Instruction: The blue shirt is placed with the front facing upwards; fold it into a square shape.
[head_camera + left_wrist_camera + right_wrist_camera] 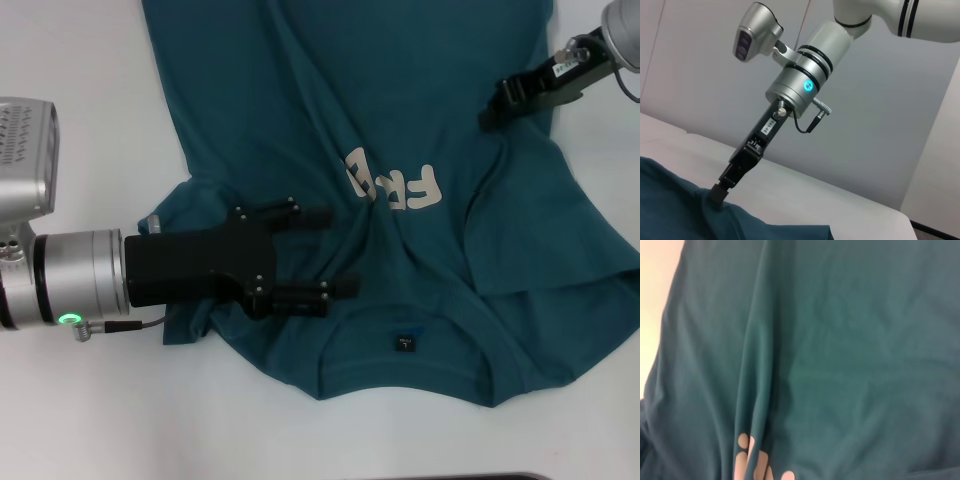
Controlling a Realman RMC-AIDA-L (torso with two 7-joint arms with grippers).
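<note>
Cloth is the whole story here: the blue shirt lies spread on the white table, collar toward the robot, cream letters up, already rumpled with long creases running through the chest. Starting on the left, the left claw sits over the sleeve and shoulder, its two dark fingers spread apart and held well above the fabric, nothing pinched between them. Move across the chest, past the collar with its small black label, and the shirt's right side shows a fold of fabric bunched near the sleeve. Over on the right, the right claw pinches the cloth at the shirt's side edge; its fingers are closed on it, above the table.

Handling, as I judge it: light, soft, no stiffness at all, so it will sag and drag wherever it is lifted. Best hold looks like the seamed edges, the sleeve hem or shoulder seam, both layers pinched together, so the panel swings over flat rather than crumpling.
</note>
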